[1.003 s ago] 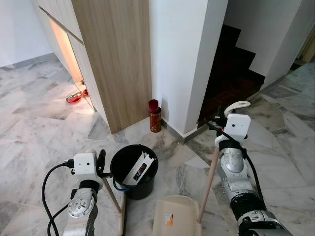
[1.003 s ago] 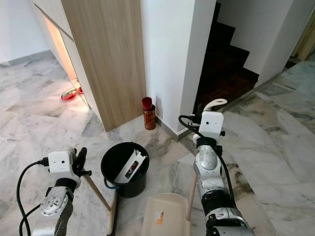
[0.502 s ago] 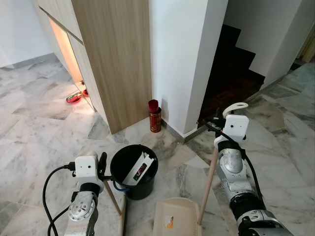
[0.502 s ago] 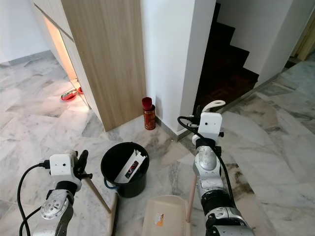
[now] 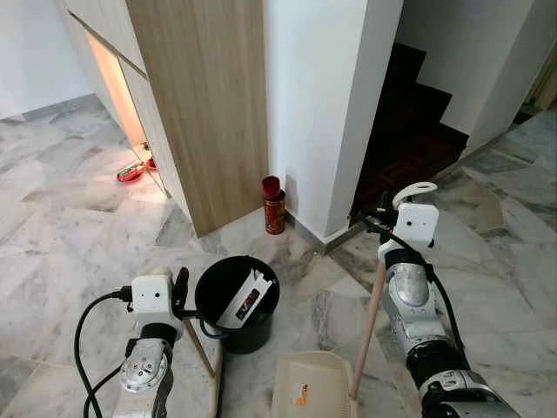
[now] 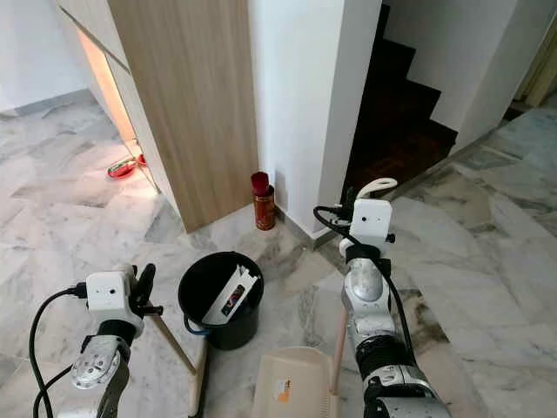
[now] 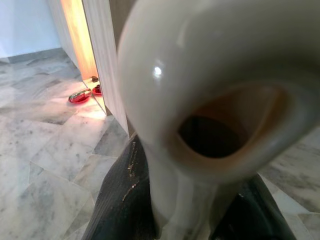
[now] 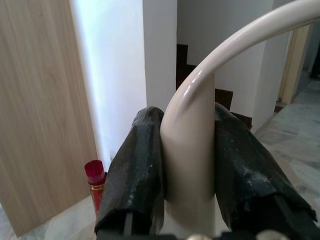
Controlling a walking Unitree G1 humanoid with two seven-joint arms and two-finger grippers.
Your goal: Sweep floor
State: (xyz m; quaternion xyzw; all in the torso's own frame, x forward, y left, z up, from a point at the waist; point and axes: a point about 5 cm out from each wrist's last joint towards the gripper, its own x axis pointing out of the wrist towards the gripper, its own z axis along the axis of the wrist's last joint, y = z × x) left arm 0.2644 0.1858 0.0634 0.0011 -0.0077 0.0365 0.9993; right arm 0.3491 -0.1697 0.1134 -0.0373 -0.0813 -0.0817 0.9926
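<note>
My left gripper [image 5: 179, 291] is shut on the cream top of a wooden broom handle [image 5: 199, 347] that slants down to the floor beside a black bucket [image 5: 237, 300]. In the left wrist view the black fingers [image 7: 122, 200] clasp the hollow cream handle end [image 7: 215, 100]. My right gripper [image 5: 384, 214] is shut on the hooked cream top of the dustpan handle [image 5: 369, 318]; the right wrist view shows its fingers [image 8: 135, 170] pressed on both sides of the handle [image 8: 189, 150]. The cream dustpan [image 5: 315, 389] rests on the marble floor between my arms.
A white item leans inside the bucket. A red canister [image 5: 274, 205] stands at the white wall corner [image 5: 322, 104]. A wooden cabinet [image 5: 204, 104] rises at the left, with a red bowl [image 5: 130, 174] by its lit gap. Dark stairs [image 5: 418, 113] lie to the right.
My left gripper has shifted slightly with the broom handle. My right gripper and the dustpan have edged a little nearer. Nothing was let go.
</note>
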